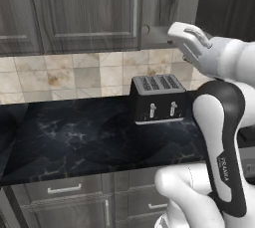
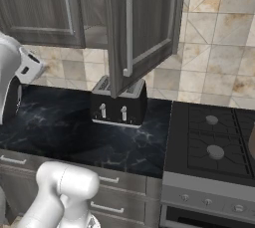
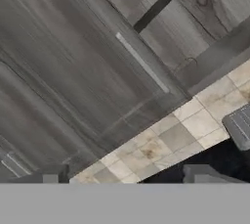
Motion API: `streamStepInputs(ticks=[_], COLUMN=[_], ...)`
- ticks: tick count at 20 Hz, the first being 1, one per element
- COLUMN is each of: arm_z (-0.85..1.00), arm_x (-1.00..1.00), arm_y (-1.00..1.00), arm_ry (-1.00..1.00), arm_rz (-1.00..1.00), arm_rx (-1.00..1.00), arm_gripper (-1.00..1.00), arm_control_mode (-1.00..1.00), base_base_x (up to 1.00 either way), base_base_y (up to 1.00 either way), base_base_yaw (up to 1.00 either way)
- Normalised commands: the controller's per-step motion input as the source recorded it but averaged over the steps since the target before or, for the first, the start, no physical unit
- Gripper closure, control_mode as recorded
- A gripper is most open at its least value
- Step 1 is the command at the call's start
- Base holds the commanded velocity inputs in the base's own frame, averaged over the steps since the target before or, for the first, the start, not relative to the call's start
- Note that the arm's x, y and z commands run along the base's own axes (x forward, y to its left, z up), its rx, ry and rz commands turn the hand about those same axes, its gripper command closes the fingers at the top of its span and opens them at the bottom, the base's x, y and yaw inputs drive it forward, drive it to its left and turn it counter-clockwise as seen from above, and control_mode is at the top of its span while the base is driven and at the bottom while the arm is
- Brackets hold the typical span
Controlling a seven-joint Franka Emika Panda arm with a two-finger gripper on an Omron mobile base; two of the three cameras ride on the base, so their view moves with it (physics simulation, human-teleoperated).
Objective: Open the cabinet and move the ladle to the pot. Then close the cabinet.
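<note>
The white arm rises close to the cameras and bends up toward the wall. Under it, low drawers [image 1: 64, 188] with flat silver handles sit below the dark marble tabletop [image 1: 74, 132]. A black toaster [image 1: 158, 98] stands at the back of the tabletop, just in front of the tan tiles [image 1: 60, 75]. To the right of the tabletop is a black stove [image 2: 214, 142] with round burners. The hand is up high, near the bottom edge of the cabinet [image 1: 84, 8] and above the toaster. In the hand view the fingers [image 3: 124, 179] point at the shut left door, and the two tips [image 3: 46, 175] stand far apart at the bottom, so they look wide open with nothing between them. The cabinet hangs on the wall above the tiles. Its right door [image 2: 142, 23] is swung out over the toaster, and its long silver handle [image 2: 128, 33] runs up and down. The left door [image 2: 45, 8] is flat and shut. Paler wood shows inside the open part [image 1: 169, 3]. That inside is hard to see, maybe because the view is narrow, and I cannot make out anything on its shelf.
</note>
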Motion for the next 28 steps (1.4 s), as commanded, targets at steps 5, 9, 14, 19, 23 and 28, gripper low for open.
streamStepInputs(ticks=[5,9,14,19,23,28], arm_z=[0.0,0.0,0.0,0.0,0.0,0.02], arm_x=[0.25,0.08,0.04,0.09,0.08,0.22], arm_y=[0.05,0.0,0.0,0.0,-0.03,-0.07], arm_ry=[-0.17,-0.25,-0.25,-0.06,-0.04,-0.04], arm_rz=[0.04,-0.05,-0.17,-0.09,-0.02,0.0], arm_rx=[-0.56,-0.41,-0.23,-0.01,0.0,-0.01], arm_gripper=[-1.0,-1.0,-1.0,-1.0,-1.0,-1.0], arm_control_mode=[-1.0,-1.0,-1.0,-1.0,-1.0,-1.0], base_base_x=[0.0,0.0,0.0,0.0,0.0,0.0], base_base_y=[0.0,0.0,0.0,0.0,0.0,0.0], base_base_yaw=[0.0,0.0,0.0,0.0,0.0,0.0])
